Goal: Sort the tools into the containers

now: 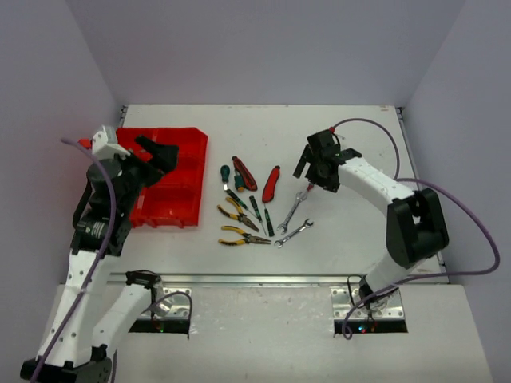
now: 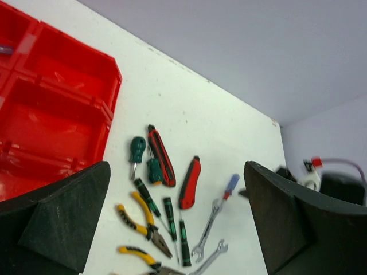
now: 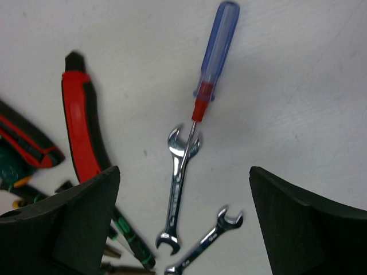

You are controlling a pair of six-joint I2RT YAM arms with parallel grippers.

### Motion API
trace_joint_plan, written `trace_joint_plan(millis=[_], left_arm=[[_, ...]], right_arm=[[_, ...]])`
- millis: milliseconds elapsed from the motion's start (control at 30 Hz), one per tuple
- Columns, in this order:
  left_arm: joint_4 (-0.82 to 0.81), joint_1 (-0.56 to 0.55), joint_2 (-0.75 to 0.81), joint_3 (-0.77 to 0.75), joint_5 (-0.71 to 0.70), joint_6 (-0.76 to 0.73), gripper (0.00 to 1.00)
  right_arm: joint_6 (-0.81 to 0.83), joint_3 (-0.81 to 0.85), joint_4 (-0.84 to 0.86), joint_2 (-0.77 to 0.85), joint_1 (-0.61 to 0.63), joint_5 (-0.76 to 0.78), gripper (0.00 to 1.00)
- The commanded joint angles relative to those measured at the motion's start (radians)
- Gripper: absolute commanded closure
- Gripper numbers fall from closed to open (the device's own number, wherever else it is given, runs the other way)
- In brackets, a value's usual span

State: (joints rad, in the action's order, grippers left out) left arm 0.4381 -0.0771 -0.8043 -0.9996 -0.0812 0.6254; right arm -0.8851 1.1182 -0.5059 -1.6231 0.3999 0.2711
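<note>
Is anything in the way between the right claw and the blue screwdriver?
No, nothing visible. The right gripper hangs open above the blue-handled screwdriver, with its handle free. Only the thin shaft lies across the head of a silver wrench.

The desk [image 1: 239,128] is white and flat. Plain pale walls [image 1: 263,48] stand on three sides — soft grey, a bit purple.

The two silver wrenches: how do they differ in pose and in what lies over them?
The far wrench runs steeply up the top view; the near wrench lies more sideways. The shaft of the blue-handled screwdriver crosses the far wrench's head; no tool crosses the near wrench. Both are silver, with open ends.
</note>
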Motion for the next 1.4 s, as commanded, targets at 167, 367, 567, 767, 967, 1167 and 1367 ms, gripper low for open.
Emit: trace_joint_plan(millis=[167,367,567,767,967,1167,1367], left_arm=[[-0.001,-0.013,0.198,0.266,0.126,-0.131,0.00],[-0.010,-0.013,0.171,0.303,0.164,-0.153,0.00],[-0.042,-0.013,0.151,0.311,0.204,-0.147,0.00],[-0.186,-0.019,0.043,0.291,0.486,-0.033,0.00],[-0.669,-0.174,-0.064,0.320,0.766,0.248,0.00],[-0.653,-0.358,-0.087,0.256,0.630,0.244,0.13],[-0.648,-0.437,-0.087,0.284,0.570,0.249,0.35]], right_arm=[[0.037,0.256,-0.041,-0.331,-0.112,0.047,0.27],[0.026,0.182,0.026,-0.375,-0.115,-0.020,0.70],[0.104,0.138,0.075,-0.281,-0.113,0.061,0.98],[0.434,0.011,0.225,0.087,0.034,-0.078,1.00],[0.710,-0.219,0.420,0.393,0.272,-0.993,1.00],[0.621,-0.216,0.435,0.454,0.355,-0.915,1.00],[0.545,-0.173,0.426,0.437,0.365,-0.829,1.00]])
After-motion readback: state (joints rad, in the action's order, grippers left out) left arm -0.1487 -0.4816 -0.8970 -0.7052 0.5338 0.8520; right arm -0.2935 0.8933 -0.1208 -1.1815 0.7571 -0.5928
